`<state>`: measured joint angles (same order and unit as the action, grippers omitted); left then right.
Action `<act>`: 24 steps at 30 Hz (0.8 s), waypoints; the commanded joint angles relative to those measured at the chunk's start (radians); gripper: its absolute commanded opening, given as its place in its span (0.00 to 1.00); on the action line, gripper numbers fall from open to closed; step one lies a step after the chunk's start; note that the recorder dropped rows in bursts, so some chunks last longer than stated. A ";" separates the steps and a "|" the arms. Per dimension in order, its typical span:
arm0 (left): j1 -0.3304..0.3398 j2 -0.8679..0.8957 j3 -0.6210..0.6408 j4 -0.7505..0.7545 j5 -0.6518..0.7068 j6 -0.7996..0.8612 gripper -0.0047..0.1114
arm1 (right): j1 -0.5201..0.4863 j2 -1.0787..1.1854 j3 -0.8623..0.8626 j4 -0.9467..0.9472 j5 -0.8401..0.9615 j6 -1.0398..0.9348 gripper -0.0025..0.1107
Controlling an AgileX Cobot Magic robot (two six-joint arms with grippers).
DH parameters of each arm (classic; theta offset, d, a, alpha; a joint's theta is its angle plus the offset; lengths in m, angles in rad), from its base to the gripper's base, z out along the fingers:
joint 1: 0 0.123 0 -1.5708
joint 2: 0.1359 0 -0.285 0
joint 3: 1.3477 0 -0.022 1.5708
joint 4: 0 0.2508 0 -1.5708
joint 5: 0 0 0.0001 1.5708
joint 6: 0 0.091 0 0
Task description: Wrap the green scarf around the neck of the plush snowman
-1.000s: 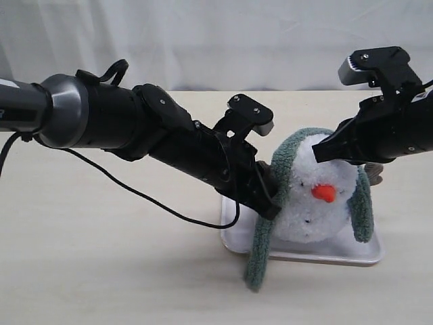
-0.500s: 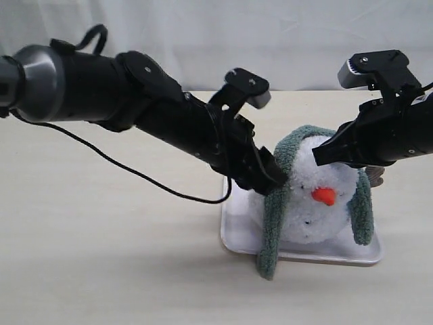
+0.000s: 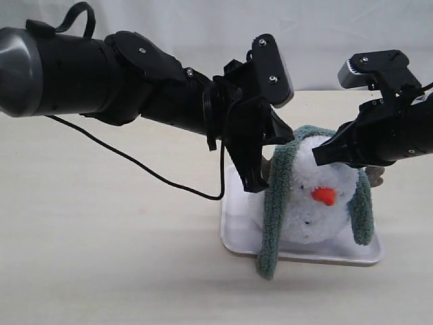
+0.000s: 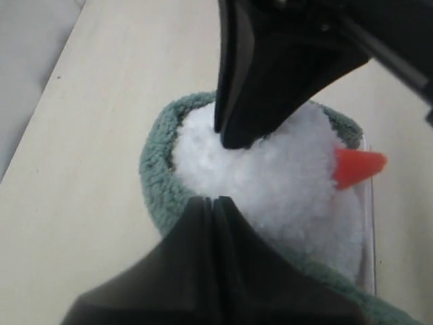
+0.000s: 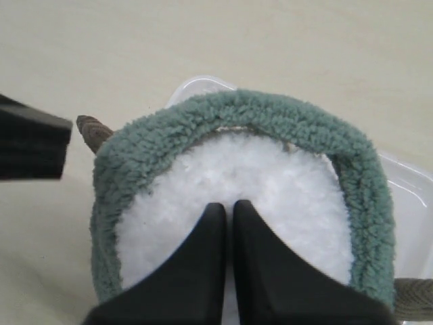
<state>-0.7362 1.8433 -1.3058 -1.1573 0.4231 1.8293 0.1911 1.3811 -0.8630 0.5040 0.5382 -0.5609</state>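
Note:
The plush snowman sits in a shallow white tray, its orange nose facing front. The green scarf is draped over the top of its head, both ends hanging down the sides; the neck crease is not visible. My left gripper is shut and empty beside the scarf's left strand; in the left wrist view the left gripper sits over the edge of the scarf. My right gripper is shut, with the right gripper's tips resting on the white head inside the scarf loop.
A brown twig arm sticks out beside the scarf. The tray rests on a beige table backed by a white curtain. A black cable hangs from the left arm over the table.
My left arm has risen and rolled at the wrist, coming off the scarf's left strand. That strand shifted right and hangs straighter. The right arm has not moved.

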 commanded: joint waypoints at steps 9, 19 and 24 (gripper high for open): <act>-0.008 0.091 -0.005 -0.225 -0.019 0.260 0.04 | -0.002 0.002 0.009 -0.019 0.023 0.001 0.06; -0.008 0.129 -0.005 -0.228 -0.073 0.260 0.04 | -0.002 0.002 0.009 -0.019 0.022 0.001 0.06; -0.008 0.129 -0.005 -0.291 -0.132 0.256 0.04 | -0.002 0.002 0.009 -0.019 0.020 0.001 0.06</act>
<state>-0.7426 1.9716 -1.3058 -1.3943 0.3297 2.0871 0.1911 1.3811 -0.8630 0.5040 0.5382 -0.5609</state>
